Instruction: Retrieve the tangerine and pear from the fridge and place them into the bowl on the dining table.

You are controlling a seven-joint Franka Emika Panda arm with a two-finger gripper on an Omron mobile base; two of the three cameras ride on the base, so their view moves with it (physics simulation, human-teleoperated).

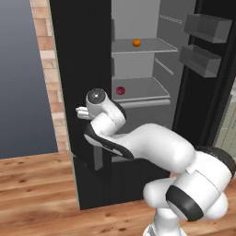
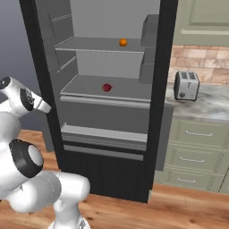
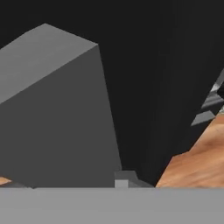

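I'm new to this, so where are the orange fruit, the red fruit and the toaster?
tangerine (image 1: 136, 43): left base view, its middle.
pear (image 2: 106, 87): right base view, its middle.
toaster (image 2: 186, 85): right base view, its front face.

the left base view looks from behind the arm's left side, forward and slightly down into the open fridge. the right base view faces the same fridge from the right, farther back, also taking in the toaster. both share the shelved interior. the hand view sits very close against a grey handle on the black door.
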